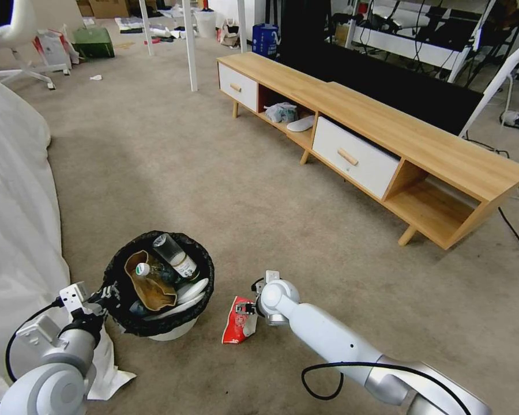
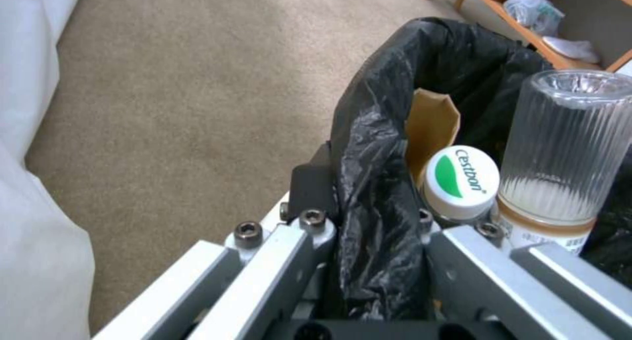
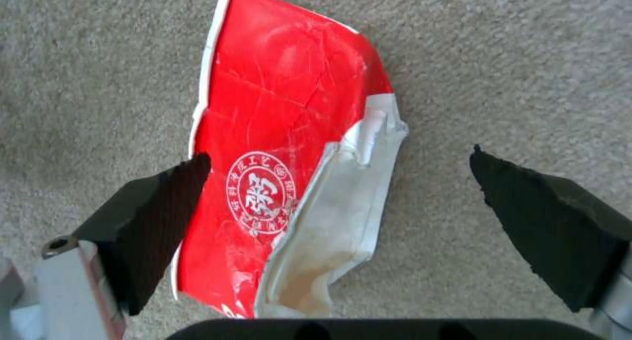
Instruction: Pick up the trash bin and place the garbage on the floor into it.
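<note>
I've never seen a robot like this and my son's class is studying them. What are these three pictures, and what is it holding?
It is a wheeled robot with two arms. One camera looks down from its head; the others sit on each wrist. The left gripper is clamped on the rim of the small round trash bin lined with a black bag, which holds a brown paper bag and clear bottles. The right gripper hangs open over a crumpled red-and-white packet lying on the beige carpet floor.

Our arms are white and silver-grey, with looping black cables. Our right gripper [image 3: 339, 182] has black ribbed pads [image 3: 165, 216]. Dark hex screws [image 2: 249, 229] stud our left gripper [image 2: 369, 231].
</note>
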You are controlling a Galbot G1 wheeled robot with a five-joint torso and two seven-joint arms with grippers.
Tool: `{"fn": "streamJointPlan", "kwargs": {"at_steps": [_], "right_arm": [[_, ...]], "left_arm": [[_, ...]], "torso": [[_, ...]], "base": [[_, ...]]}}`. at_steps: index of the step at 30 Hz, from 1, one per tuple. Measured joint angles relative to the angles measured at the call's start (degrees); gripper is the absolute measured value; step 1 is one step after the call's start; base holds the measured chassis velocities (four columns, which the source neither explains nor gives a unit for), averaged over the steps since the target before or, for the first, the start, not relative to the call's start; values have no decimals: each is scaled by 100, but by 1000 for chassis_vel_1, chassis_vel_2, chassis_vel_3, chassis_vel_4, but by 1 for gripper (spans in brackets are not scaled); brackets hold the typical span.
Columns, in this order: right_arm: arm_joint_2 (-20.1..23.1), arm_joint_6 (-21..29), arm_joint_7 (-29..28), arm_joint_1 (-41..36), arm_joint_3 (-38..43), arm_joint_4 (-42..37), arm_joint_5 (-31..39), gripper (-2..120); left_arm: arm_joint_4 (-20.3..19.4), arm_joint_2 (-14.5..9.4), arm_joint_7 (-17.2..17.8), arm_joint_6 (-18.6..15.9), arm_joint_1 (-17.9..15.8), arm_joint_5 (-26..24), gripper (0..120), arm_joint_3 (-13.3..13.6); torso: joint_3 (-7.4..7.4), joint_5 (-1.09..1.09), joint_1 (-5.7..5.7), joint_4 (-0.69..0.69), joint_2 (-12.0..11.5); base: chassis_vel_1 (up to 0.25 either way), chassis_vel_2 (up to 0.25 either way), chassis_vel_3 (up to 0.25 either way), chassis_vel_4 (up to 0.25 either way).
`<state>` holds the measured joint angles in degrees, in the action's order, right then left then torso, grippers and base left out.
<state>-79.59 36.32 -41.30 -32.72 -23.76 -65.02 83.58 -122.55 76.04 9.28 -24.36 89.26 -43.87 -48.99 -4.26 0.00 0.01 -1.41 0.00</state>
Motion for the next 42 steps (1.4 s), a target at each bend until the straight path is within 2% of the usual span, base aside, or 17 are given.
{"fn": "streamJointPlan", "kwargs": {"at_steps": [7, 9, 11, 13, 17, 18, 20, 22, 23, 24, 26, 28, 33, 34, 36, 42], "right_arm": [[-6, -6, 78, 16, -19, 43, -53, 100], [0, -6, 111, 21, -24, 45, -64, 92], [4, -6, 121, 22, -29, 44, -67, 90], [17, -6, 165, 23, -44, 38, -87, 77], [16, -6, 193, 24, -44, 50, -106, 69], [17, -6, 207, 23, -44, 56, -124, 61], [17, -6, 211, 21, -44, 56, -132, 57], [19, -6, 219, 8, -46, 58, -152, 46], [19, -6, 219, 8, -46, 58, -152, 46], [22, -8, 226, 4, -47, 58, -162, 39], [23, -9, 234, 3, -48, 61, -168, 37], [25, -17, 284, 1, -47, 90, -200, 24], [25, -28, 333, -5, -38, 125, -224, 12], [25, -36, 378, -13, -29, 173, -250, 4], [23, -49, 414, -15, -20, 224, -284, 0], [12, -99, 536, -32, 9, 394, -420, 0]], "left_arm": [[39, -15, -4, 0, -26, -11, 0, 1], [49, -16, -5, 0, -33, -12, 0, 1], [51, -16, -7, 0, -35, -12, 0, 3], [53, -8, -9, 0, -38, -12, 0, 11], [53, 6, -9, 0, -37, -11, 0, 19], [53, 13, -9, 0, -36, -8, 0, 20], [54, 16, -9, 0, -35, -7, 0, 21], [51, 24, -9, 0, -31, -4, 0, 20], [51, 24, -9, 0, -31, -4, 0, 20], [47, 34, -9, 0, -26, 1, 0, 20], [45, 37, -9, 0, -26, 4, 0, 20], [38, 47, -9, 0, -25, 12, 0, 36], [37, 48, -8, 0, -30, 20, 0, 62], [37, 49, -4, 0, -35, 27, 0, 84], [38, 49, -1, 0, -41, 32, 0, 103], [53, 46, 3, 0, -47, 73, 0, 158]], "torso": [[0, 0, 0, 0, 0], [0, 0, 0, 0, 0], [0, 0, 0, 0, 0], [0, 0, 0, 0, 0], [0, 0, 0, 0, 0], [0, 0, 0, 0, 0], [0, 0, 0, 0, 0], [1, 0, 0, 0, 0], [1, 0, 0, 0, 0], [1, 0, 0, 0, 0], [0, 0, 0, 0, 0], [0, 0, 0, 0, 0], [1, 1, 0, 0, 0], [1, 1, 0, 0, 0], [1, 1, 0, 0, 0], [1, 1, 0, 0, 0]], "base": [[0, 0, 0, 0], [0, 0, 0, 0], [0, 0, 0, 0], [0, 0, 0, 0], [0, 0, 0, 0], [0, 0, 0, 0], [0, 0, 0, 0], [0, 0, 0, 0], [0, 0, 0, 0], [0, 0, 0, 0], [0, 0, 0, 0], [0, 0, 0, 0], [0, 0, 0, 0], [0, 0, 0, 0], [0, 0, 0, 0], [0, 0, 0, 0]]}}
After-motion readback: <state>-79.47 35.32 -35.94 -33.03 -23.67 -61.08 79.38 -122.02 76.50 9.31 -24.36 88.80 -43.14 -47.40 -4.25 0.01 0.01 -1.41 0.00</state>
